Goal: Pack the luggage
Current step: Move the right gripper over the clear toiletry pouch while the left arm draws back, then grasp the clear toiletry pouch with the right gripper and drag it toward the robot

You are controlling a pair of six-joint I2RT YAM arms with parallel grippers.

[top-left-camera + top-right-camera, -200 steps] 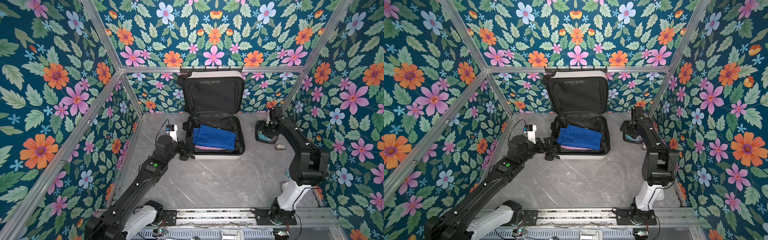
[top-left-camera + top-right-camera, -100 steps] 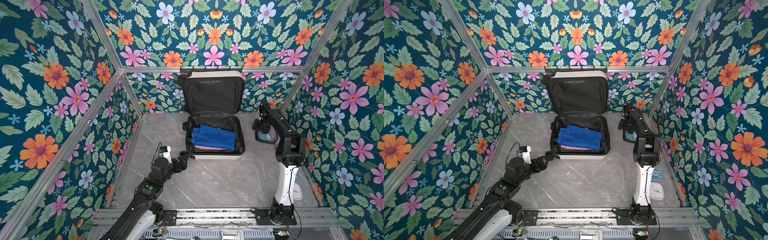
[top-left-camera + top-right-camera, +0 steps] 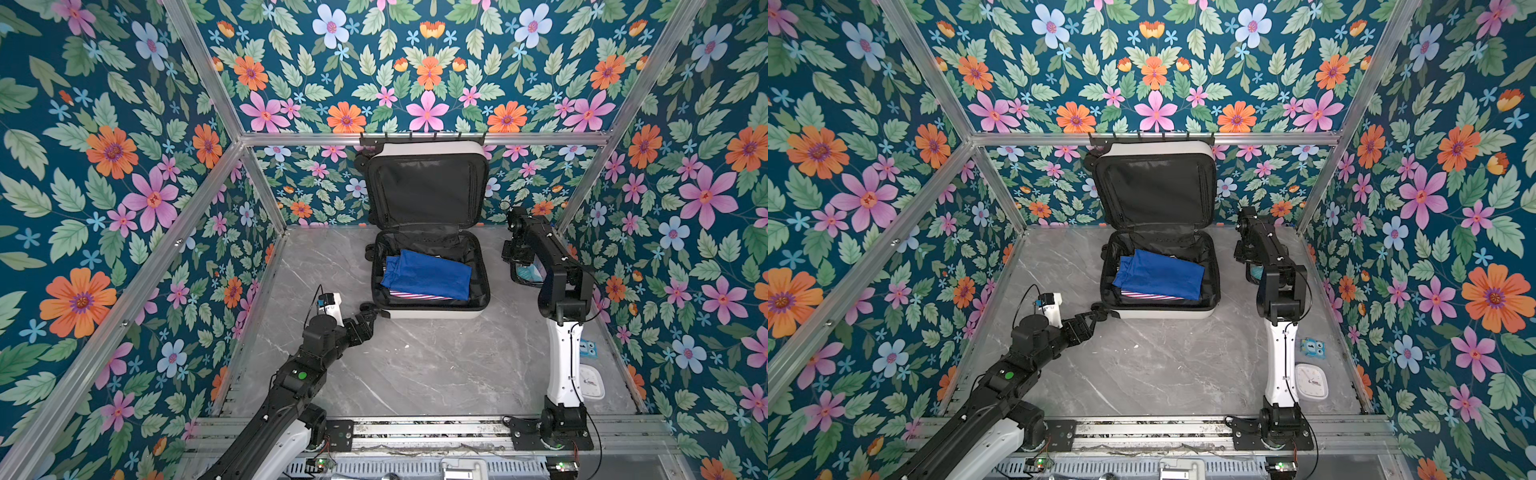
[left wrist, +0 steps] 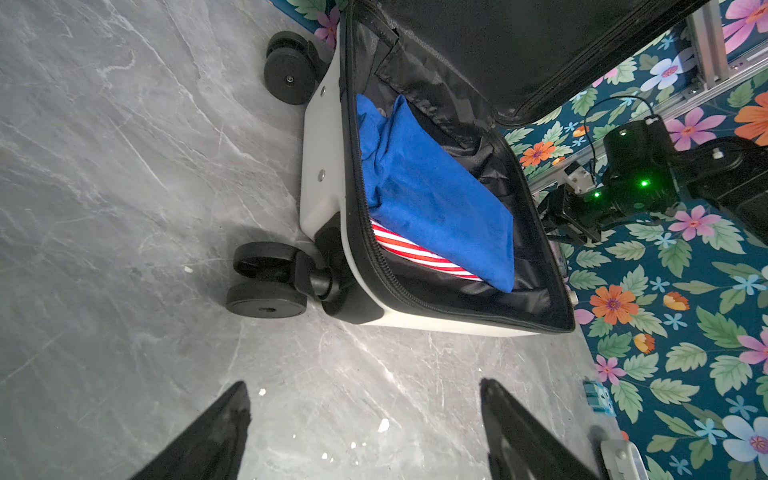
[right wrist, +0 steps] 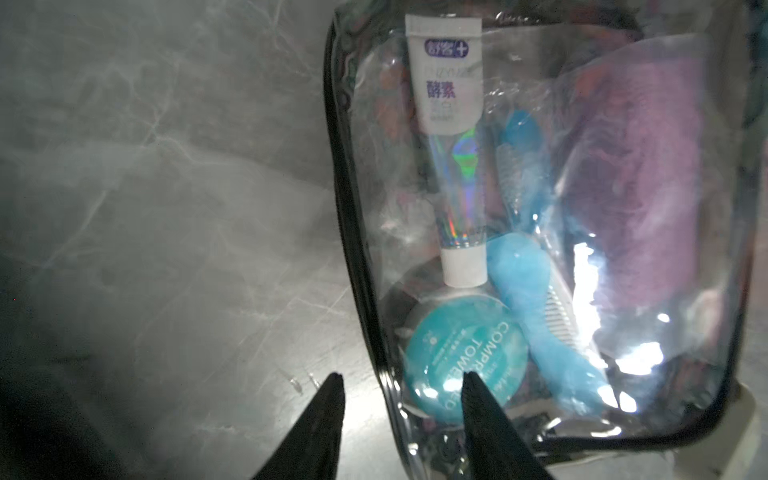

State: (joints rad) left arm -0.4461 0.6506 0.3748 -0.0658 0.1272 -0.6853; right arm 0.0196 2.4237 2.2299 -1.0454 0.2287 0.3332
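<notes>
The white suitcase (image 3: 432, 314) lies open at the back of the table (image 3: 415, 365). The left gripper (image 4: 365, 386) hangs spread and empty near its wheel (image 4: 266, 305). The right gripper (image 5: 401, 376), half-spread, straddles the edge of the clear toiletry pouch (image 5: 623, 187).

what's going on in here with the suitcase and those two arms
It's a packing job. The open white luggage already holds a blue garment over a striped cloth. The right gripper straddles the edge of a clear toiletry pouch beside it, jaws apart. The left gripper hangs open and empty near the wheels.
</notes>
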